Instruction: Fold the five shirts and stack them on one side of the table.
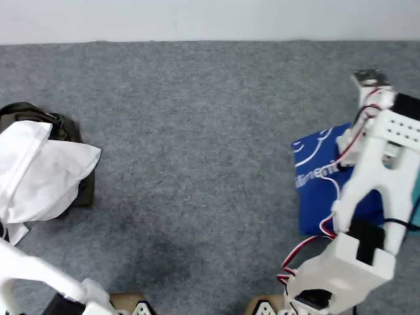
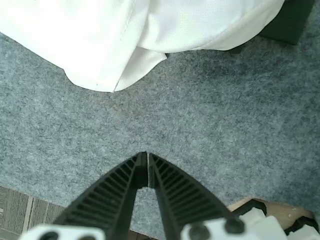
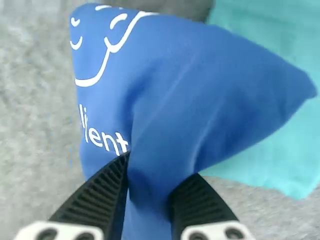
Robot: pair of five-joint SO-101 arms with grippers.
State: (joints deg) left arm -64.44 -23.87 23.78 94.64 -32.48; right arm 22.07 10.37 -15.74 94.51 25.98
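A blue shirt (image 1: 321,177) with white print is held up over the table's right side, partly under the white right arm (image 1: 374,197). In the right wrist view my right gripper (image 3: 147,192) is shut on a raised fold of the blue shirt (image 3: 175,100), with a teal shirt (image 3: 270,65) beneath it. At the left edge a crumpled white shirt (image 1: 39,170) lies on a dark olive shirt (image 1: 62,131). My left gripper (image 2: 148,172) is shut and empty, hovering over grey felt just short of the white shirt (image 2: 125,30).
Grey felt (image 1: 197,144) covers the table, bare across the middle. The back edge meets a white wall (image 1: 210,20). Both arm bases (image 1: 262,305) sit at the front edge. A dark shirt corner (image 2: 292,22) peeks out beside the white one.
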